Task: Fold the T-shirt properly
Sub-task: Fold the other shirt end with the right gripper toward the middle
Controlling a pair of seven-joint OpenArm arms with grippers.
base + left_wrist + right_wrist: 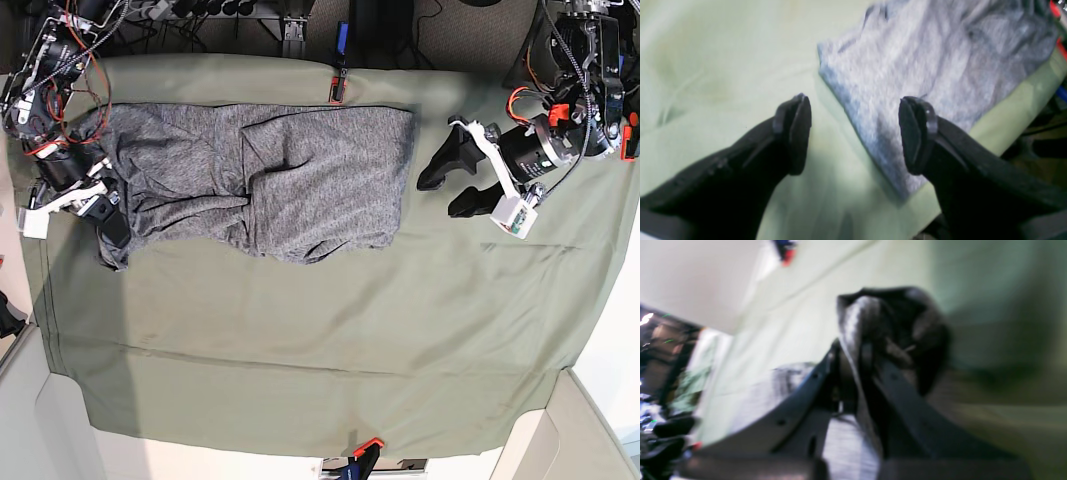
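The right gripper (108,222) is pinching the T-shirt (270,175) by its end. The left gripper (440,188) is waiting wide open beside it.

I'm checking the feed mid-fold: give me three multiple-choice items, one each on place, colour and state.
1. In the base view the T-shirt lies toward:
A. the top left of the cloth
B. the bottom right
C. the floor

2. The table cloth is:
A. red
B. olive green
C. white

3. The right gripper is:
A. open over bare cloth
B. shut on the T-shirt
C. out of view

Key: 1 A, the shirt is spread near the far edge; 2 B, green cloth all round; 3 B, grey knit is pinched between its fingers, while the left gripper gapes.
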